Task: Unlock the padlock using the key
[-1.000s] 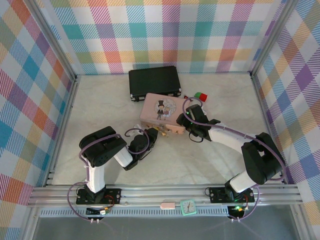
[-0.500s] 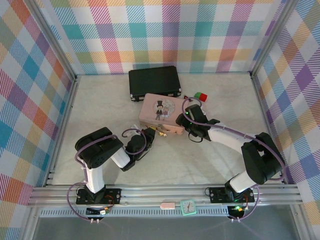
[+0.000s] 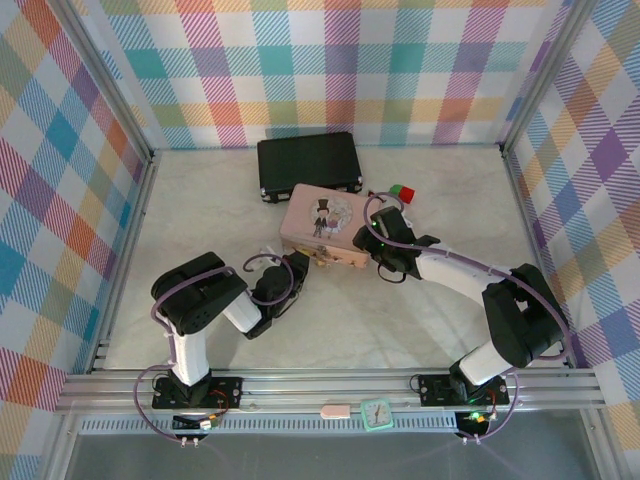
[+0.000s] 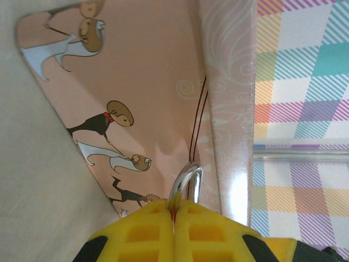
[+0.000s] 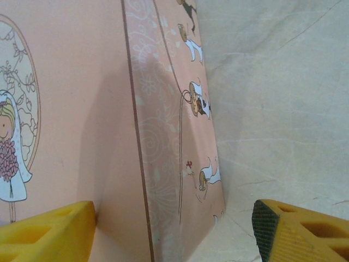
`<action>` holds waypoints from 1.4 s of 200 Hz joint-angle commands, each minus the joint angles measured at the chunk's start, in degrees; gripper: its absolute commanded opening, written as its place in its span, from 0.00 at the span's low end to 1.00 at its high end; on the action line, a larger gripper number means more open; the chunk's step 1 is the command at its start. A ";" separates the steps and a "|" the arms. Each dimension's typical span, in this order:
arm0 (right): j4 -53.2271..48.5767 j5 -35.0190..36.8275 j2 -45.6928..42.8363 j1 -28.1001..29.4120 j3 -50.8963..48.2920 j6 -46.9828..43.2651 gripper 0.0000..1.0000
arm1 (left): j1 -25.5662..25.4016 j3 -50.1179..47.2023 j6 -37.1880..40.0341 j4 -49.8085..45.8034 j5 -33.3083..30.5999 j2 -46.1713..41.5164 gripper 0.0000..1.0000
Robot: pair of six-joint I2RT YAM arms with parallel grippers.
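The padlock (image 4: pixel 184 184) is judged to be light, hard and slick. Its thin steel loop would be expected to twist or slip out of soft pads, so the squarer brass body is thought the better place for a steadying grip, with the keyhole end left uncovered. Only the polished silver loop is seen, curving out from the seam between the yellow fingertips. The body is hidden, and neither the keyhole nor the key can be made out.

The lock is found against the near side wall of the pink box (image 3: pixel 325 225), a tin printed with small cartoon couples, which lies on the pale table (image 3: pixel 400 320). The left gripper (image 4: pixel 174 203) is pressed fully together, apparently pinched on that loop.

The right gripper (image 5: pixel 174 218) is spread wide astride the box's right end. One pad is set at the lid face and the other stands apart over the table, so nothing is seen clamped. The box is judged liable to slide if the lock is pulled.
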 commanded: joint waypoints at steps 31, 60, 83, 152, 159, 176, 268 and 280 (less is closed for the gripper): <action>-5.68 1.71 1.83 -0.39 -1.34 0.25 0.75 | -2.69 1.85 0.46 1.74 -11.77 -1.00 0.00; -5.67 1.83 1.78 -0.46 -0.65 -0.49 0.75 | -2.40 1.02 -0.71 1.87 -8.68 -0.92 0.00; -5.80 1.88 0.41 -0.37 0.03 -2.44 0.75 | -1.39 -1.50 0.66 0.49 -4.32 -4.37 0.00; -10.47 5.20 -7.41 -0.48 3.56 -15.26 0.86 | 0.09 0.92 8.70 -53.50 11.53 -32.72 0.00; -11.34 6.23 -8.15 -0.47 3.73 -16.68 0.87 | 0.11 2.52 11.38 -60.16 12.27 -35.25 0.00; -12.94 9.00 -9.92 -0.52 4.01 -19.46 0.91 | 0.07 5.69 17.19 -72.71 13.74 -39.57 0.00; -16.75 15.73 -15.47 -1.18 2.36 -22.77 0.95 | 0.79 11.17 29.13 -93.59 21.66 -33.82 0.00; -16.78 15.81 -15.78 -1.27 1.93 -22.56 0.95 | 0.80 11.43 29.61 -93.19 21.43 -32.11 0.00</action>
